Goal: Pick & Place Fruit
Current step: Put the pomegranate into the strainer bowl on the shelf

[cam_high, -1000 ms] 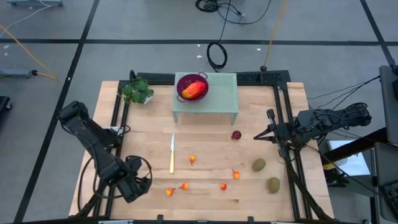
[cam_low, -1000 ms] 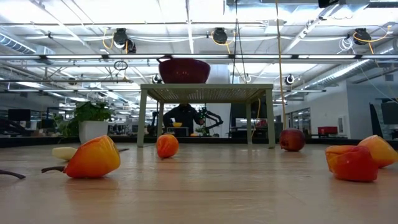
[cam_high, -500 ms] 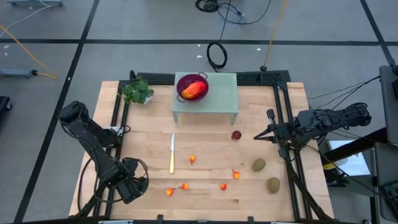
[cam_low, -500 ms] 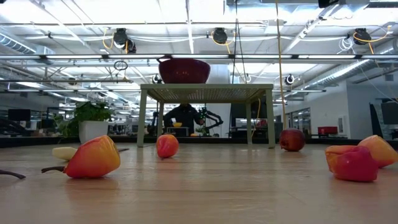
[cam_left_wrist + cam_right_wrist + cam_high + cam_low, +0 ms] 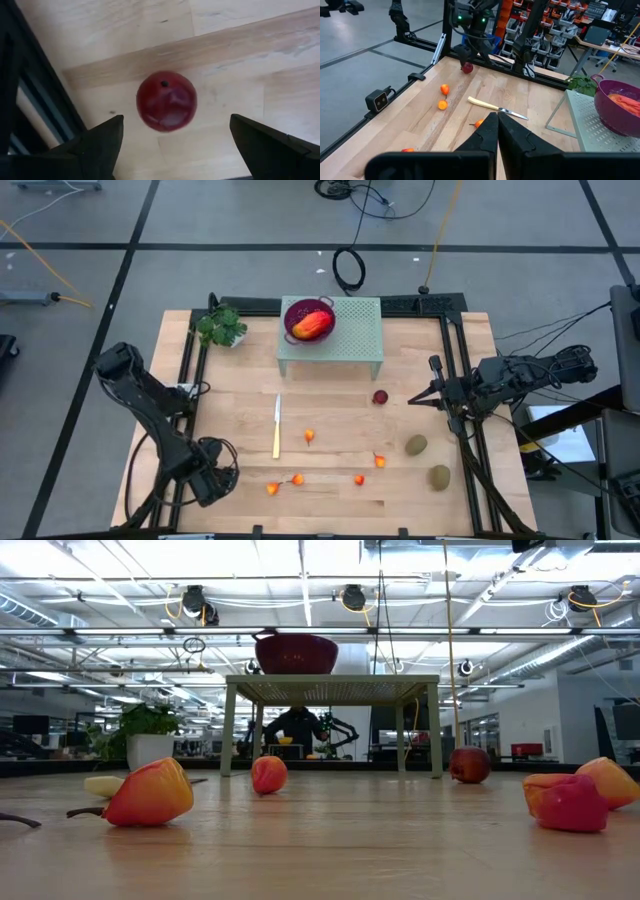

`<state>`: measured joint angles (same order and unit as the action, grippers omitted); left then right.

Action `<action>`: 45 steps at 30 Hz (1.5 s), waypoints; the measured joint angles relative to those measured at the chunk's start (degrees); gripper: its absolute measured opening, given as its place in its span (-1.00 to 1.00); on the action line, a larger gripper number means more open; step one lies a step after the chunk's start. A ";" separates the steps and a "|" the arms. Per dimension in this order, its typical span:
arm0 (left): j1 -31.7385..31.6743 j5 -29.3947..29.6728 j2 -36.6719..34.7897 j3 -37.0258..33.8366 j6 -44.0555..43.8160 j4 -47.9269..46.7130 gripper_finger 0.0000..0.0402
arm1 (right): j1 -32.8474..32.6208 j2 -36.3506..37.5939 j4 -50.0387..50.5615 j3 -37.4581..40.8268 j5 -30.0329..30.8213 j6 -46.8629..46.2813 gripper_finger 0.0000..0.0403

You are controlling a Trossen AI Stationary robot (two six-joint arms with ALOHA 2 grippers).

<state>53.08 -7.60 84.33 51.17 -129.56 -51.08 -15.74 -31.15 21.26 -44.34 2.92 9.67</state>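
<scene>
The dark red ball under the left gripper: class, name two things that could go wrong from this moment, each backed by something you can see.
1. The dark red ball lies between the open fingers of the left gripper. It is round, so an off-centre closing could perhaps send it rolling.
2. It sits close to the dark frame rail by the table's edge; a finger might catch that rail.
The right gripper waits, shut, near the other red ball.

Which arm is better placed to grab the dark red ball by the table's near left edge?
Left. Its open gripper hangs directly over the dark red ball; the right gripper, shut, waits across the table.
</scene>
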 joint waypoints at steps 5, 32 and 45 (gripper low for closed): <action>-0.01 -0.26 -0.02 -3.06 -0.49 2.98 0.80 | -0.01 0.01 0.00 0.00 0.00 -0.02 -0.98; 0.00 -0.45 -0.02 -6.46 -1.46 7.68 0.35 | -0.01 0.01 0.00 0.00 0.02 -3.00 -0.98; 0.00 0.67 -0.07 -6.37 -4.14 7.39 -0.06 | 0.01 0.01 0.00 0.00 0.02 -2.99 -0.98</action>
<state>53.08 -6.93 84.27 44.80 -133.70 -43.69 -15.73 -31.14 21.26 -44.34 2.94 6.68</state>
